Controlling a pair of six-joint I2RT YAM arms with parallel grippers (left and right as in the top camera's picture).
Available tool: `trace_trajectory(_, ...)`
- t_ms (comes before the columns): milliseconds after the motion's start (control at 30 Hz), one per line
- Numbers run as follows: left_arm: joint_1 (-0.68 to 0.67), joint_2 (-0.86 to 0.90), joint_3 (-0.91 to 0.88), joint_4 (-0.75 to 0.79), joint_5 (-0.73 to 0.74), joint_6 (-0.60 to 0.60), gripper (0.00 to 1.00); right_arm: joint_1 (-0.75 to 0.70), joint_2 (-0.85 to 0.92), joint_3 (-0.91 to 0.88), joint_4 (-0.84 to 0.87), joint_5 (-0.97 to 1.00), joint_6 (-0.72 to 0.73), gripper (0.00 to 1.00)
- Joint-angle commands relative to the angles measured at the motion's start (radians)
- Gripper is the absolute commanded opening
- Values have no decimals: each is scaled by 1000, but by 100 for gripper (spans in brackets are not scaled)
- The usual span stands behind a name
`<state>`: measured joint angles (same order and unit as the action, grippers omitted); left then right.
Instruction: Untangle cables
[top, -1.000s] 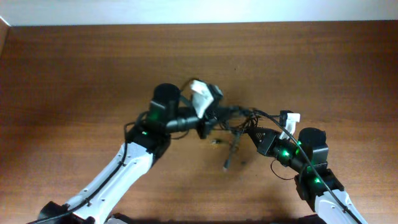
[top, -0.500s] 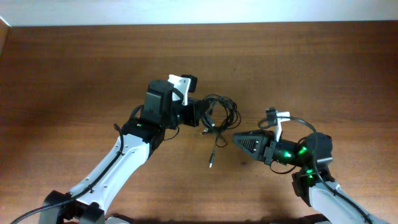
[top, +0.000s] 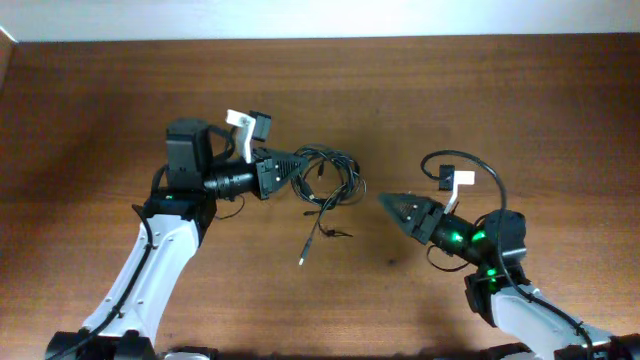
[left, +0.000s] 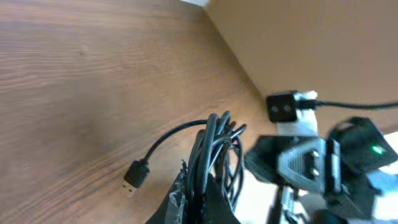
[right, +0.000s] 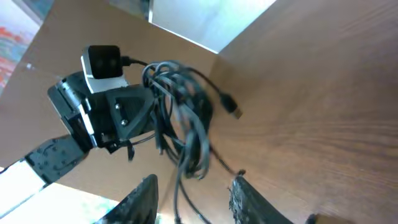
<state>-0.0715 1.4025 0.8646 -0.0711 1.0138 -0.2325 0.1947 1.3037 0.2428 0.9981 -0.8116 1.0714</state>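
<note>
The cables (top: 330, 180) form a loose black clump of loops left of the table's middle. One cord hangs down from it to a plug end (top: 303, 260). My left gripper (top: 290, 166) is shut on the clump's left side. In the left wrist view the cords (left: 211, 149) run up from between the fingertips, and a USB plug (left: 135, 177) hangs above the wood. My right gripper (top: 390, 203) is open, a short way right of the clump and not touching it. In the right wrist view the cables (right: 180, 118) hang ahead of its gripper (right: 193, 205).
The wooden table (top: 480, 100) spreads around both arms. Its far edge meets a pale wall (top: 320, 20). The right arm's own thick cable (top: 470, 165) arcs above its wrist camera (top: 455, 180).
My right gripper has opened, let go of the clump and risen a little. The left arm has pulled the clump leftward, and its loops hang looser.
</note>
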Motion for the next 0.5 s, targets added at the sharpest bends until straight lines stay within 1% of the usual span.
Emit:
trace_trajectory(0,2,-22,21,8,-200,-164,0,55,1,47,-101,69,3,39)
trace_trajectory(33,2,-22,21,10,-200,-164,0,54,1,90,-163,35,-50,39)
trace_trajectory(100,2,-22,21,5,-199,-164,0,54,-2,251,-407,-8,-142,39)
trace_trajectory(133,2,-22,21,5,-199,-164,0,54,-5,378,-643,-14,-245,40)
trace_trajectory(167,3,-22,21,5,-199,-164,0,54,-20,536,-1021,50,-409,40)
trace_trajectory(200,2,-22,21,5,-199,-166,0,54,-43,706,-1440,242,-547,49)
trace_trajectory(267,3,-22,21,2,-199,-257,0,54,-61,893,-1833,532,-575,69)
trace_trajectory(300,2,-22,21,2,-195,-264,0,54,-65,943,-1909,526,-574,94)
trace_trajectory(333,2,-22,21,3,-195,-264,0,55,-63,938,-1910,473,-574,99)
trace_trajectory(367,2,-22,21,9,-191,-265,0,58,-49,936,-1912,425,-585,99)
trace_trajectory(400,-6,-22,21,10,-192,-280,0,100,-19,936,-1908,421,-620,92)
trace_trajectory(433,-23,-22,21,9,-187,-314,0,159,13,936,-1889,485,-618,72)
trace_trajectory(467,-39,-22,21,10,-156,-317,0,202,46,936,-1870,571,-560,67)
